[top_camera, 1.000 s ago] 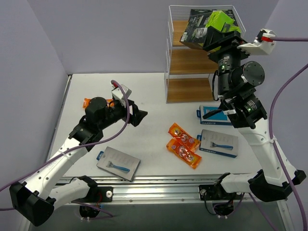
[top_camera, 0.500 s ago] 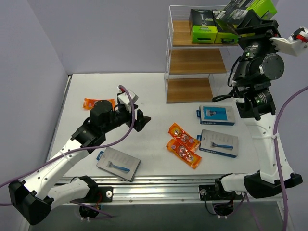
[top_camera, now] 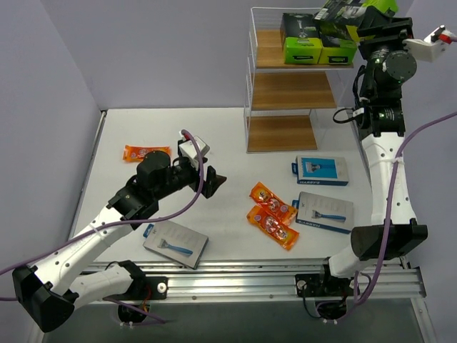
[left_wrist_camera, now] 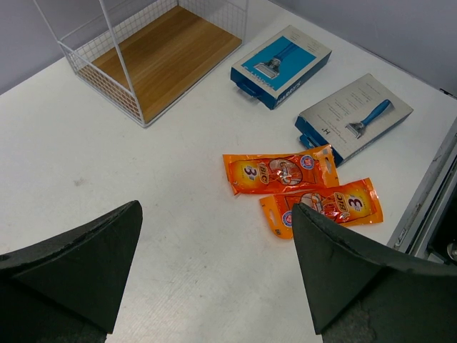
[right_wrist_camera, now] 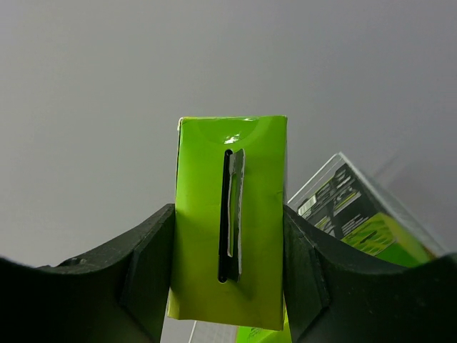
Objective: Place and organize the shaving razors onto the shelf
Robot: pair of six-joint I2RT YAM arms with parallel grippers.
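Observation:
My right gripper is shut on a black-and-lime-green razor box, held high over the shelf's top right corner. In the right wrist view the box's lime end sits squeezed between both fingers. Two more such boxes stand on the top board. My left gripper hangs open and empty over the table's middle. Two orange packets lie just ahead of it, a third at the far left. Blue razor cards lie at right and at the front left.
The shelf's middle and bottom wooden boards are bare. Its white wire frame stands at the table's back right. A metal rail runs along the near edge. Purple cables trail from both arms.
The right arm has swung the lime-green box up and to the right, away from the top tier, uncovering two boxes there. The left arm has drifted slightly right and forward, still open.

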